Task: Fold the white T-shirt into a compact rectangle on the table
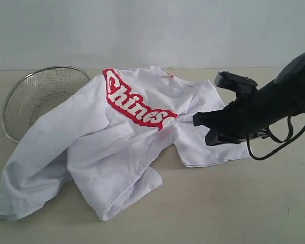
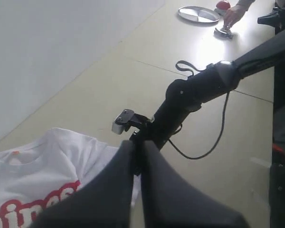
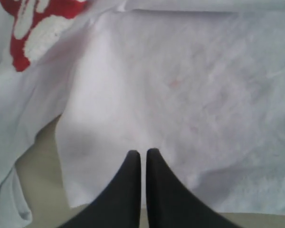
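The white T-shirt (image 1: 117, 147) lies crumpled on the counter (image 1: 234, 203). One edge rests against the rim of the wire-mesh basket (image 1: 35, 96) and the rest spreads away from it. The garment is judged light, limp and non-fragile. Lifted at a single point it would sag and drag, so it is best taken at two seamed edges, such as the collar (image 1: 169, 75) and the hem (image 1: 127, 201), by pinching a thin fold. The long axis runs diagonally: the collar end lies level with the basket and off to its side, and the hem end trails in front of the basket. The red band (image 1: 137, 104) faces up. The jaws of the right gripper (image 3: 142, 154) are closed above the cloth on the sleeve side away from the basket; no fold is pinched. The jaws of the left gripper (image 2: 137, 145) are closed on nothing visible, high above the counter.
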You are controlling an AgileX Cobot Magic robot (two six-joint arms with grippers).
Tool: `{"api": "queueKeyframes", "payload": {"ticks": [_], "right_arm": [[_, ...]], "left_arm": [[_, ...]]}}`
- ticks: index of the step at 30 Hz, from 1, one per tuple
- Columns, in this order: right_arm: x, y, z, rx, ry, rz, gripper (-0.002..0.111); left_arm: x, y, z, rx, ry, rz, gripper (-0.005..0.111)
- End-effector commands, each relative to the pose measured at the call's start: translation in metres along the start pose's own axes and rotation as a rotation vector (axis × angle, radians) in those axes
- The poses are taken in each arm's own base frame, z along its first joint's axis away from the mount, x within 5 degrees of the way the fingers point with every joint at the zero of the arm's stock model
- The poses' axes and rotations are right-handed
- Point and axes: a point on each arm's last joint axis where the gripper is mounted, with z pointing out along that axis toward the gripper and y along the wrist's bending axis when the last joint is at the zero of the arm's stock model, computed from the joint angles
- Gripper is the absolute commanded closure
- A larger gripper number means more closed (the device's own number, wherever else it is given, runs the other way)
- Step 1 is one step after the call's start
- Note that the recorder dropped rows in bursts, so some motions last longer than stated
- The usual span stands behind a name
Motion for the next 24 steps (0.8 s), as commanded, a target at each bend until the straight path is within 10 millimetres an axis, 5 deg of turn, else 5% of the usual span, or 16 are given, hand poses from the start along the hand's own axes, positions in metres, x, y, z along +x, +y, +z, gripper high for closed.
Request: {"api": "queueKeyframes", "payload": {"ticks": [1,15,24], "right_arm": [[0.006,-0.006,0.013,0.017,0.034,0.010,0.108],[0.010,-0.025,0.025,0.106,0.062,0.011,0.108],[0.000,-0.103,-0.005,0.256,0.000,0.131,0.108]], "left_arm": [[0.008,-0.011,-0.003,0.010,0.007,-0.024,0.102],[0.010,-0.037,-0.013,0.056,-0.084,-0.053,0.102],[0.008,-0.040,-0.016,0.056,-0.095,-0.046,0.102]]}}
